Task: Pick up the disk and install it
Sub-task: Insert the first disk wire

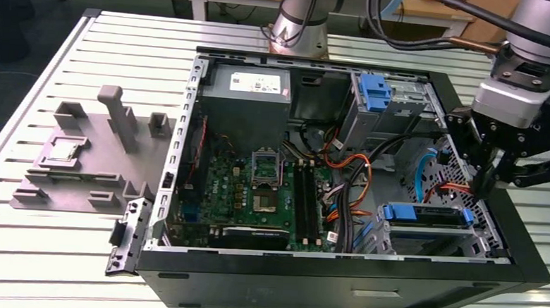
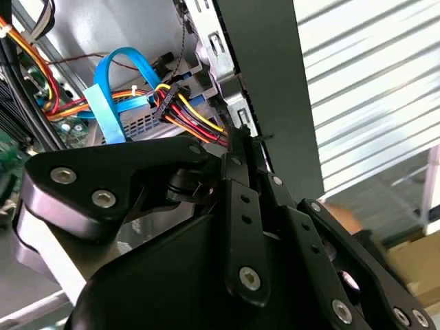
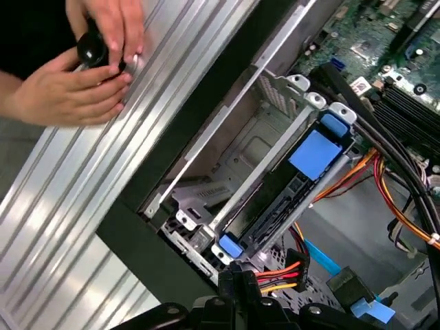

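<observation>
The disk (image 1: 432,216), dark-sided with a blue plastic carrier, lies in the metal drive cage (image 1: 433,241) at the near corner of the open computer case on the exterior view's right. In the first wrist view the disk (image 3: 275,199) sits edge-on in the cage (image 3: 227,165), with a blue tab (image 3: 315,151) at one end. My gripper (image 1: 485,187) hangs just behind the cage, beside the case's wall, a little above the disk. Its fingers (image 2: 240,179) are closed on the red and orange cables, and the gripper (image 3: 237,276) is close over the cable end of the cage.
A person's hands (image 3: 75,75) hold a small black object on the slatted table outside the case. Red, yellow and orange cables (image 3: 282,271) and a blue ribbon cable (image 2: 106,96) run beside the cage. A second blue bracket (image 1: 376,92) sits farther back. A grey fixture block (image 1: 86,158) lies on the exterior view's left.
</observation>
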Available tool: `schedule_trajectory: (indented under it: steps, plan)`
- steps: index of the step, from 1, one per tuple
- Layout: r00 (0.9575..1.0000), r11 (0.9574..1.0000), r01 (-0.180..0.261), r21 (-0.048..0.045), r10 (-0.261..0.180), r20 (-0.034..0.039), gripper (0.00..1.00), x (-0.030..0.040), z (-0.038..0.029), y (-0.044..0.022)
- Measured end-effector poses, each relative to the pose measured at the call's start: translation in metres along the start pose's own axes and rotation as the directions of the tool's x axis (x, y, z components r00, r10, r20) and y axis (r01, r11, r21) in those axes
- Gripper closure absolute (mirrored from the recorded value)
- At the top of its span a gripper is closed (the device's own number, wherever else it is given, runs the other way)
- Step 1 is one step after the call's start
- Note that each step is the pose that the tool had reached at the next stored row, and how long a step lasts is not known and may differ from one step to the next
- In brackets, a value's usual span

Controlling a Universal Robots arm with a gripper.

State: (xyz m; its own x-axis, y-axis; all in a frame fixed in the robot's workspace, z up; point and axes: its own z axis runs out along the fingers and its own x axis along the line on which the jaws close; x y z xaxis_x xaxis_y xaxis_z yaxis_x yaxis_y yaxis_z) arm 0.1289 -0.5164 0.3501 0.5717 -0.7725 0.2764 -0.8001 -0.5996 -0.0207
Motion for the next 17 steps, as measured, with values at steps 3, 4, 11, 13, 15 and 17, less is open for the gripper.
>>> schedule_trajectory:
  steps: [3,4,11,13,15,17]
  plan:
    - [0.9986,0.9985,-0.053,-0.0153,0.053,-0.0018,0.83,0.0000,0.0001,0.0000]
    - [0.9975,0.9973,-0.070,-0.0203,0.070,-0.0027,0.83,0.0000,0.0001,0.0000]
    - [0.9827,0.9812,-0.185,-0.0549,0.185,-0.0129,0.83,-0.0002,0.0005,0.0000]
    - [0.9801,0.9782,-0.199,-0.0606,0.198,-0.0181,0.83,-0.0004,0.0005,-0.0001]
    - [0.9764,0.9742,-0.216,-0.0659,0.215,-0.0206,0.83,-0.0005,0.0004,-0.0004]
    - [0.9706,0.9679,-0.241,-0.0732,0.239,-0.0233,0.83,-0.0008,0.0003,-0.0006]
